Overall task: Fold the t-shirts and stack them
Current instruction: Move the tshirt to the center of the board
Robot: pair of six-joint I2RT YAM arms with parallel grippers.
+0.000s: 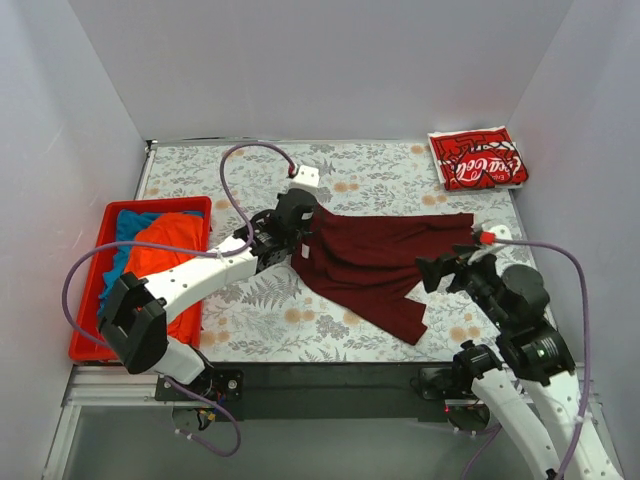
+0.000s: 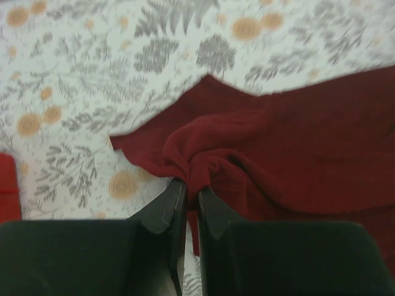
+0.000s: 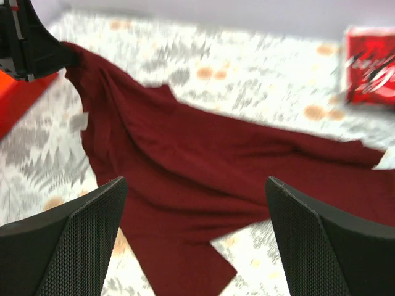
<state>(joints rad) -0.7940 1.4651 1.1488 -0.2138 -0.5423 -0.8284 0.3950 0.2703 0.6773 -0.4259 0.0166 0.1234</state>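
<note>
The dark maroon t-shirt (image 1: 385,262) lies crumpled across the middle of the table. It also shows in the left wrist view (image 2: 290,148) and the right wrist view (image 3: 203,179). My left gripper (image 1: 303,222) is shut on a bunched fold at its left end (image 2: 192,185). My right gripper (image 1: 437,272) is open and empty, well above the shirt's right part (image 3: 194,203). A folded red Coca-Cola t-shirt (image 1: 477,158) lies at the far right corner. Orange (image 1: 165,250) and blue (image 1: 135,224) shirts sit in the bin.
A red plastic bin (image 1: 95,285) stands at the left edge of the table. The table has a floral cloth (image 1: 240,320). White walls close in the left, back and right sides.
</note>
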